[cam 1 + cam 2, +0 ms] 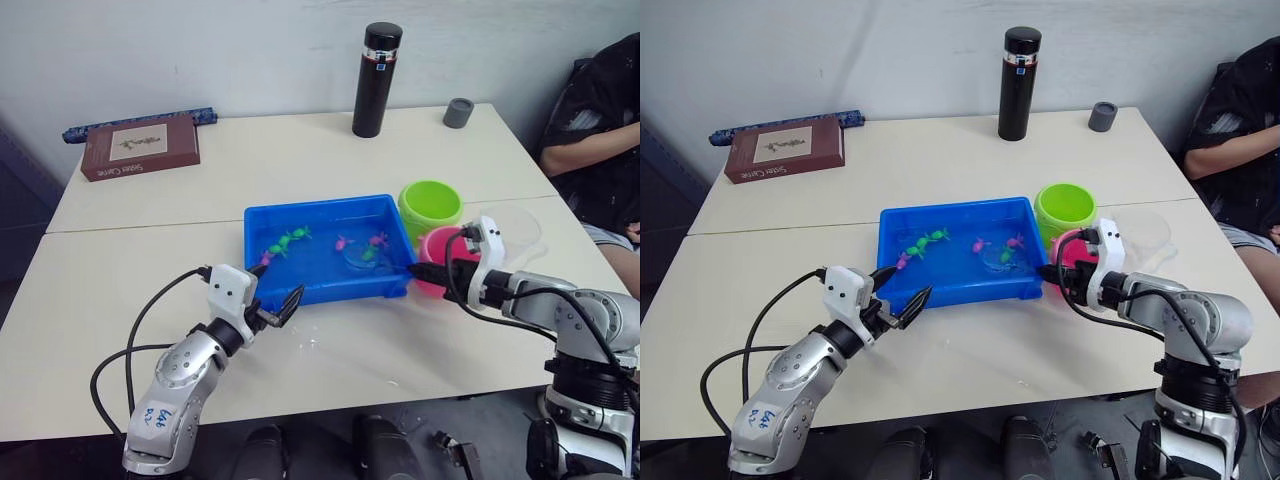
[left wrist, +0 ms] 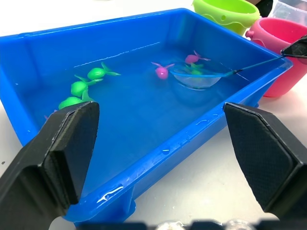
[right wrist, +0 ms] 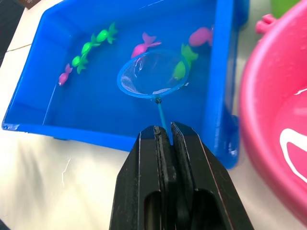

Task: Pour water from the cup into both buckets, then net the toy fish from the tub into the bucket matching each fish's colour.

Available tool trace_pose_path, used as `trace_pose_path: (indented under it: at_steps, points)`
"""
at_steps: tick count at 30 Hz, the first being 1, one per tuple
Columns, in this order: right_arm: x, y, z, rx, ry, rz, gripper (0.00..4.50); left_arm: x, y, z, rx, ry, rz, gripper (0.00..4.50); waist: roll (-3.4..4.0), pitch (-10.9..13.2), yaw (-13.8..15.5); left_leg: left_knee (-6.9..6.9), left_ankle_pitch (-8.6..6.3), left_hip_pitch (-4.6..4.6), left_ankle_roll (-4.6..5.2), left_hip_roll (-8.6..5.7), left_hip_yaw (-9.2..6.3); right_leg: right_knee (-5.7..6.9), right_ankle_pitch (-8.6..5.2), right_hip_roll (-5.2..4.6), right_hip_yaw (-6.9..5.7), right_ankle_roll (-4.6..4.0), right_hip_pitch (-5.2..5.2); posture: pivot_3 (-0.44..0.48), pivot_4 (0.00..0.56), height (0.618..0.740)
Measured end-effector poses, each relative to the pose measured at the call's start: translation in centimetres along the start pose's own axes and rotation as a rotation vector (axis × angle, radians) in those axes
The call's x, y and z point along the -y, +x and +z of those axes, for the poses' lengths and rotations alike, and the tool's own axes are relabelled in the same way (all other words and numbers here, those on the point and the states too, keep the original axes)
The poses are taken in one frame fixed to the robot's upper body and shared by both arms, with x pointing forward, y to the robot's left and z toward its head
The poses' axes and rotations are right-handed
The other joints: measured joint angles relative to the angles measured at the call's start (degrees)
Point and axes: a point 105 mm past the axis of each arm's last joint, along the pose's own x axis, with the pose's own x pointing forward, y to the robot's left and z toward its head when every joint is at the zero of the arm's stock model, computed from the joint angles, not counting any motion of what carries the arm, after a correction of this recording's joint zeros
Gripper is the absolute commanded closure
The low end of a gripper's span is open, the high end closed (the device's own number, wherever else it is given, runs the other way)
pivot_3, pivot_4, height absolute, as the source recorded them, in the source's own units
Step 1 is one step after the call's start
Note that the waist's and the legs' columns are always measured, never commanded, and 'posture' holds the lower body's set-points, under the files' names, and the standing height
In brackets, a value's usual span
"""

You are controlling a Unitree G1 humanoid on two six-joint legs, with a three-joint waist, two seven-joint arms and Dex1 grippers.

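The blue tub (image 1: 340, 290) holds water and several toy fish, green ones (image 1: 290, 240) toward its left and pink ones (image 1: 378, 240) toward its right. My right gripper (image 3: 163, 132) is shut on the thin handle of a small blue net (image 3: 153, 74), whose ring lies in the water with a green fish (image 3: 182, 64) at its rim. To the tub's right stand the lime green bucket (image 1: 430, 205) and the pink bucket (image 1: 440, 250). The clear cup (image 1: 515, 228) sits just behind my right arm. My left gripper (image 1: 282, 295) is open at the tub's front-left corner, holding nothing.
A tall black flask (image 1: 376, 80) and a grey cap (image 1: 459, 112) stand at the table's far side. A brown book (image 1: 140, 147) and a blue roll (image 1: 140, 122) lie far left. A person (image 1: 600, 120) sits at the right edge. Water drops (image 1: 310, 343) lie before the tub.
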Motion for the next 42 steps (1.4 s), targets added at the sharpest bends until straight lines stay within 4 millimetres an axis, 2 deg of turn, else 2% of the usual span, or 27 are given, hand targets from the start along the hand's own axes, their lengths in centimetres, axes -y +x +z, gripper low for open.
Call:
trace_pose_path:
  at_steps: [13,18,29,42]
  points:
    - [0.4,0.1,-0.4,0.003,0.027,-0.019,4.5,0.1,0.2,0.1,0.003,0.003,-0.009,0.05,0.0,0.0,-0.02,-0.01,0.0,-0.01,0.0,0.0,0.0,0.0,0.0,0.01,0.0,0.0,-0.01,0.0,0.15,0.74]
    - [-0.2,0.5,-0.5,0.006,0.036,0.005,4.5,0.1,0.2,0.1,0.003,0.003,-0.01,0.05,0.0,0.0,-0.02,-0.01,0.0,-0.01,0.0,0.0,0.0,0.0,0.0,0.01,0.0,0.0,-0.01,0.0,0.15,0.74]
    - [-1.3,1.1,0.8,0.037,0.015,0.031,4.5,0.2,0.2,0.1,0.003,0.002,-0.012,0.05,0.0,0.0,-0.04,-0.03,0.0,-0.03,0.0,0.01,0.01,-0.02,0.0,-0.01,0.01,0.0,-0.04,0.0,0.15,0.74]
    - [-0.9,1.6,1.7,0.058,0.018,0.025,4.5,0.2,0.2,0.1,0.002,0.002,-0.011,0.05,0.0,0.0,-0.05,-0.06,0.0,-0.05,0.0,0.01,0.0,-0.05,-0.01,-0.02,0.01,-0.01,-0.05,0.0,0.15,0.74]
